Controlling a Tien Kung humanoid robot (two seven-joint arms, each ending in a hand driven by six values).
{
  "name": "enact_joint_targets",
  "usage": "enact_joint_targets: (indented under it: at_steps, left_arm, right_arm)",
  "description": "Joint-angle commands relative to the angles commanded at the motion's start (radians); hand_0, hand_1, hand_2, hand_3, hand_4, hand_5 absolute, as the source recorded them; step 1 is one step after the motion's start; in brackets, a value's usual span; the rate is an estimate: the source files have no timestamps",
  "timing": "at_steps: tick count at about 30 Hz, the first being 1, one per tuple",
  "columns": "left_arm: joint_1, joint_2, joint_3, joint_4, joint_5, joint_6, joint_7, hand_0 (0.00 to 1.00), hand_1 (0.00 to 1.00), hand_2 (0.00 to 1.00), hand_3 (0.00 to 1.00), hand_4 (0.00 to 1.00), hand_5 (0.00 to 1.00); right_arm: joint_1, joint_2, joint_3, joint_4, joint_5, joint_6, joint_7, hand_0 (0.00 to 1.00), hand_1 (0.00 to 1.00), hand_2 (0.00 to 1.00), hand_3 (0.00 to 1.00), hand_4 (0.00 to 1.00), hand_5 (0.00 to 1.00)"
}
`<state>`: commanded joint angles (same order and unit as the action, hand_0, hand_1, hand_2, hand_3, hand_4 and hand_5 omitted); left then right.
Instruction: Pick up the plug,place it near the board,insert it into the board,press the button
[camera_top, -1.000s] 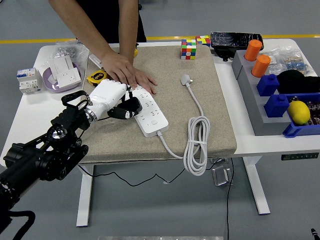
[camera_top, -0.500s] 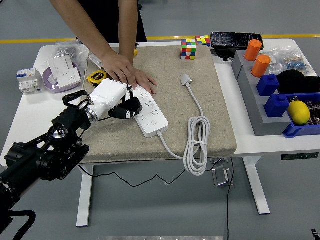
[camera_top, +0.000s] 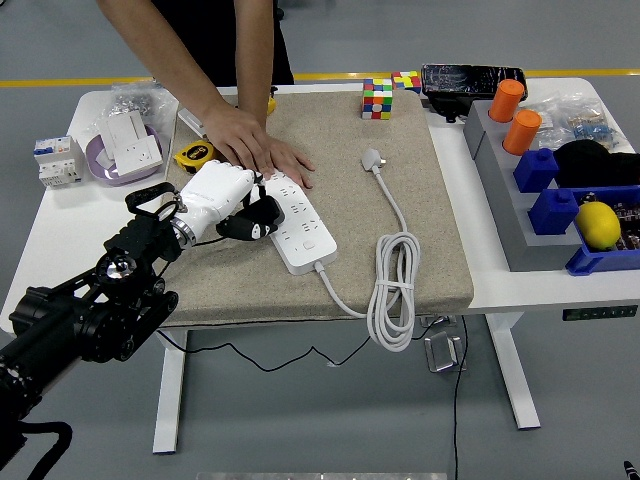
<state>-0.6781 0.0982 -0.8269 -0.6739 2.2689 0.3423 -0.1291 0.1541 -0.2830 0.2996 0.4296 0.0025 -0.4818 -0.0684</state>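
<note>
The left hand (camera_top: 228, 203) curls at the left edge of the white board (camera_top: 297, 227). A person's hand (camera_top: 258, 150) lies flat on the board's far end. One white plug (camera_top: 372, 160) with coiled cable (camera_top: 394, 285) lies to the right. Two cubes (camera_top: 377, 98) sit farther back.

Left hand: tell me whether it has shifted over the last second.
No. The left hand holds the same spot at the power strip's left edge, just below the person's hand that presses the strip's far end.
</note>
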Motion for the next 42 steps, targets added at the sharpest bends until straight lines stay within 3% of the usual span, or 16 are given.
enact_joint_targets:
  at_steps: [4,5,10,11,23,40,41,42]
  left_arm:
    - [0.0,0.0,-0.005,0.001,0.0,0.0,0.0,0.423,0.552,0.494,0.556,0.723,0.264]
    - [0.0,-0.001,-0.007,0.001,0.0,-0.001,0.0,0.634,0.795,0.753,0.768,0.759,0.291]
    - [-0.002,0.001,-0.016,0.001,0.0,-0.007,0.001,0.634,0.795,0.753,0.768,0.759,0.291]
    - [-0.002,0.001,-0.016,0.001,0.0,-0.008,0.002,0.764,0.874,0.86,0.84,0.781,0.308]
    - [-0.008,0.003,-0.024,-0.006,0.0,-0.026,0.0,0.788,0.898,0.886,0.855,0.805,0.312]
    - [0.0,0.019,-0.019,-0.064,0.0,-0.064,-0.008,0.797,0.906,0.898,0.869,0.845,0.336]
    - [0.002,0.019,-0.019,-0.066,0.0,-0.067,-0.01,0.818,0.925,0.917,0.892,0.998,0.537]
    - [0.005,0.021,-0.021,-0.07,0.0,-0.074,-0.014,0.818,0.925,0.917,0.892,0.998,0.537]
  right_arm:
    - [0.0,0.0,0.0,0.0,0.002,0.0,0.001,0.952,0.877,0.818,0.818,0.998,0.998]
    - [0.0,0.0,0.0,0.0,0.003,0.0,0.002,0.954,0.877,0.818,0.817,0.998,0.998]
    - [0.001,0.0,0.0,0.0,0.003,0.001,0.001,0.954,0.877,0.818,0.817,0.998,0.998]
    - [0.001,0.0,0.0,0.0,0.003,0.001,0.001,0.954,0.878,0.817,0.818,0.998,0.998]
    - [0.006,0.001,0.002,0.001,0.001,0.001,0.001,0.954,0.877,0.818,0.813,0.998,0.998]
    - [0.007,0.003,0.004,0.001,0.001,0.0,0.001,0.954,0.877,0.817,0.813,0.998,0.998]
    - [0.007,0.003,0.004,0.001,0.001,-0.001,0.001,0.954,0.878,0.815,0.813,0.998,0.998]
    - [0.005,0.002,0.004,0.001,0.002,-0.001,0.001,0.954,0.878,0.815,0.813,0.998,0.998]
